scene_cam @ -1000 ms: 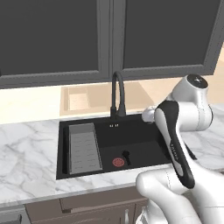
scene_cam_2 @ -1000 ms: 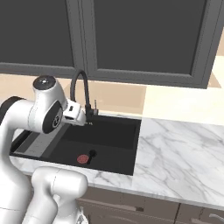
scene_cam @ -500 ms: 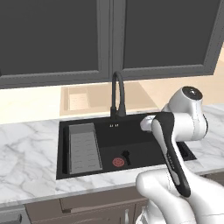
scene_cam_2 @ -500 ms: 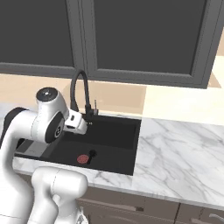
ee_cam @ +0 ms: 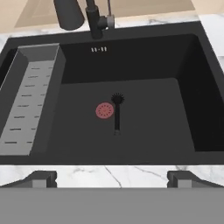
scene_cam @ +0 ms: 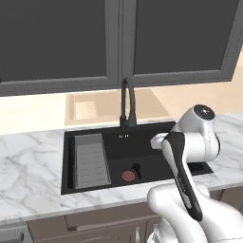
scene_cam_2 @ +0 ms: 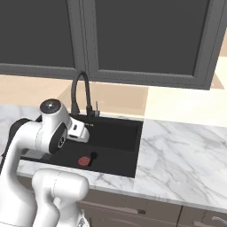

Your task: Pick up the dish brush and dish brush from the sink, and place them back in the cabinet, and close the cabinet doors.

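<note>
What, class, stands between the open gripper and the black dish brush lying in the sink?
Nothing visible. The gripper hangs open above the sink, and the black dish brush lies bare on the basin floor beside the red drain.

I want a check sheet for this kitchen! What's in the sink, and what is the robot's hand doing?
Surface: white marble counter around a black sink.
Job's things: black dish brush lying on the sink floor, head beside the red drain; wall cabinet doors shut.
Clutter: grey ribbed rack along one sink side; black faucet.
Hand: open, empty, above the sink's near edge.
Cables: nothing seen.
Surroundings: beige wall under the cabinets.
</note>
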{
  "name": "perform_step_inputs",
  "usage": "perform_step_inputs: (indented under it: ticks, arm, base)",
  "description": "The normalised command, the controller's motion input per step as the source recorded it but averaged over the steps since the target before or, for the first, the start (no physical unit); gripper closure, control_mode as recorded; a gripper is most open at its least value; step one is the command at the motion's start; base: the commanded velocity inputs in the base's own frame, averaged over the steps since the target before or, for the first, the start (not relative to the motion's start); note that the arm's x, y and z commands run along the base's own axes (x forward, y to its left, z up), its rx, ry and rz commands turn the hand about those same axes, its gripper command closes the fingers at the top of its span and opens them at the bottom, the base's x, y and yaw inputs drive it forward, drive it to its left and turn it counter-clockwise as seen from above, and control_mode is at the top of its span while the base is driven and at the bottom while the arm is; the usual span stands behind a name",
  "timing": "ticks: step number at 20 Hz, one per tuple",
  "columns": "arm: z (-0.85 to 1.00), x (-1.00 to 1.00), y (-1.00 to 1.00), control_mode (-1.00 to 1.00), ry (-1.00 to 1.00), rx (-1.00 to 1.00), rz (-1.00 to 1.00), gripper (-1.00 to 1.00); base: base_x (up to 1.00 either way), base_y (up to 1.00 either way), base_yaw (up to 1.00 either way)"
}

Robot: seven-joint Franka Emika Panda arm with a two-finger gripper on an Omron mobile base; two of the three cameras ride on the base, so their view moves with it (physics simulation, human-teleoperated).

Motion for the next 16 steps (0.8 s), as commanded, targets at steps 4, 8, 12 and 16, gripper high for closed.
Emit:
perform_step_inputs:
  ticks: [4,8,12,16]
  arm:
    - [-0.14,0.15,0.00,-1.00,0.00,0.00,0.00,-1.00]
    - [-0.14,0.14,-0.02,-1.00,0.00,0.00,0.00,-1.00]
    - [-0.12,0.15,-0.06,-1.00,0.00,0.00,0.00,-1.00]
    - [-0.18,0.15,-0.02,-1.00,0.00,0.00,0.00,-1.00]
  base:
    - [0.00,0.00,0.00]
    - [0.00,0.00,0.00]
    - [0.00,0.00,0.00]
    - [0.00,0.00,0.00]
